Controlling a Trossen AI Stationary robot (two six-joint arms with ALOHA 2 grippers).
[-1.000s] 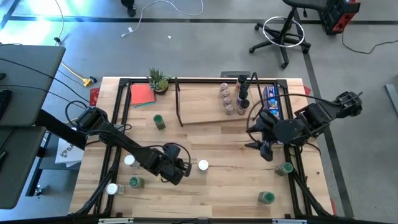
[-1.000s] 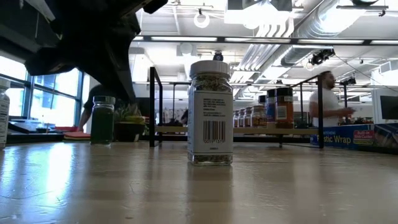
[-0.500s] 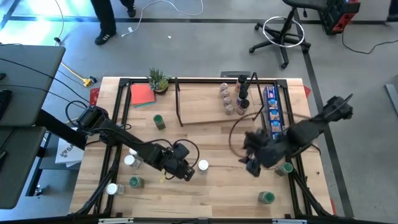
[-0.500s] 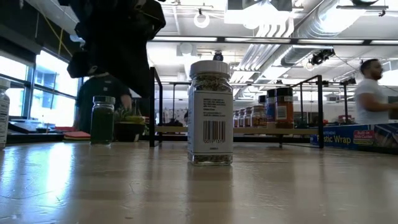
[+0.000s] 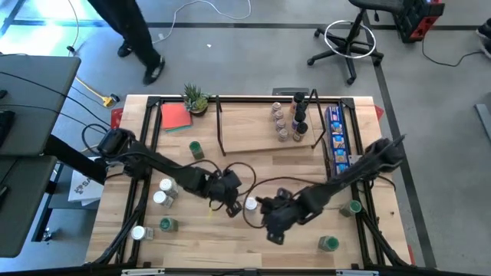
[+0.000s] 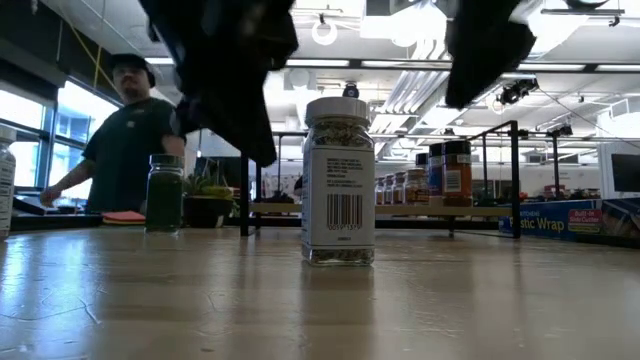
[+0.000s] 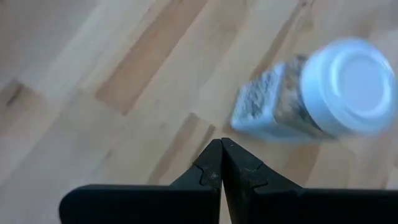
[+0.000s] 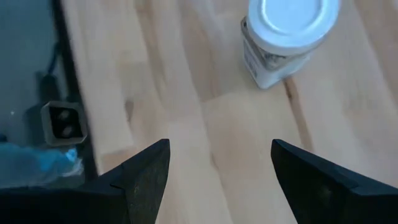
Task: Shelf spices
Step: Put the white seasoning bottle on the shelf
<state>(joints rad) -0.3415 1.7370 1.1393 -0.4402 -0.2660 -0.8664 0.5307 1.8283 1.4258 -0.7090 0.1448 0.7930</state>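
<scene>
A small white-capped spice jar with speckled contents (image 5: 250, 204) is seen upright on the light wooden tabletop (image 5: 253, 165), between the left gripper (image 5: 230, 208), fingers pressed together, and the right gripper (image 5: 272, 231), fingers spread wide and empty. Only the low view shows its barcode label (image 6: 343, 209); the overhead view places the black-framed light-wood shelf (image 5: 268, 144), holding several jars, well behind it.

Eight loose spice jars, one shelf, two people

On the tabletop stand four white-topped jars (image 5: 251, 204) and four green-topped jars (image 5: 196, 149). The single shelf (image 5: 253, 123) carries a jar cluster (image 5: 289, 119) too tight to count. One potted plant (image 5: 196, 98), one blue box (image 5: 335, 132), two people (image 5: 130, 31).
</scene>
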